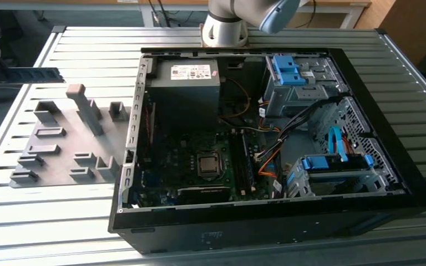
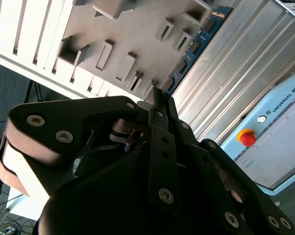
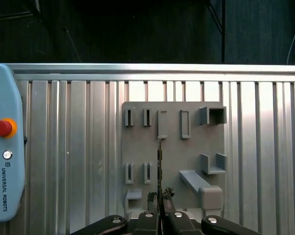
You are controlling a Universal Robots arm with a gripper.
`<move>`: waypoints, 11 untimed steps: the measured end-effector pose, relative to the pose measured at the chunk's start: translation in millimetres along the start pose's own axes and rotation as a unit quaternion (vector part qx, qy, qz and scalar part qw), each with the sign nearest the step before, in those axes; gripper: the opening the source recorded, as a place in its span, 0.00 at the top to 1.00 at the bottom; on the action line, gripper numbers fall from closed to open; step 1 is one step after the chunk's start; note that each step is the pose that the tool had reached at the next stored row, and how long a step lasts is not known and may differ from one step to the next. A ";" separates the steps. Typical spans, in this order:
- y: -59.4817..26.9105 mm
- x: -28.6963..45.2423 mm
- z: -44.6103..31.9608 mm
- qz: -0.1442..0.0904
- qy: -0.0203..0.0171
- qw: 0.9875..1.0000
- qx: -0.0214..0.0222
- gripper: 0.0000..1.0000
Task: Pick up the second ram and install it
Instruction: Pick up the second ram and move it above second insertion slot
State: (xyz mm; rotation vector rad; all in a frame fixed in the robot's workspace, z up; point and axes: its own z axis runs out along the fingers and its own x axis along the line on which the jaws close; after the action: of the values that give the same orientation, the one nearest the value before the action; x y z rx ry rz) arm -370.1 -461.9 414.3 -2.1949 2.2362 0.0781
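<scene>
The second ram [image 1: 22, 75], a dark blue-green stick, hangs level in the air above the table's far corner at the exterior view's left, past the grey holder plate [image 1: 65, 147]. In the second wrist view my gripper [image 2: 160, 102] is shut on the ram [image 2: 196, 43], which reaches out over the plate. In the first wrist view the ram [image 3: 159, 166] shows edge-on as a thin line between the fingertips [image 3: 148, 215], above the holder plate [image 3: 172, 147].
An open black computer case [image 1: 272, 221] lies at the exterior view's right, with its motherboard [image 1: 191, 166], power supply [image 1: 187, 77] and blue drive bays [image 1: 331, 163]. The arm's base [image 1: 224, 25] stands behind it. A teach pendant [image 3: 5, 147] with a red button lies on the slatted aluminium table [image 1: 57, 221].
</scene>
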 end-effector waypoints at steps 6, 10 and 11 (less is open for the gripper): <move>-1.5 0.0 0.0 0.000 0.000 1.000 0.000 0.86; -2.3 0.0 0.0 0.000 0.000 1.000 0.000 0.86; -2.6 0.0 0.0 0.000 0.000 1.000 0.000 0.86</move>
State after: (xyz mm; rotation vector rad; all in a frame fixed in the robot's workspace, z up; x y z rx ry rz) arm -367.5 -461.9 414.2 -2.1948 2.2362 0.0780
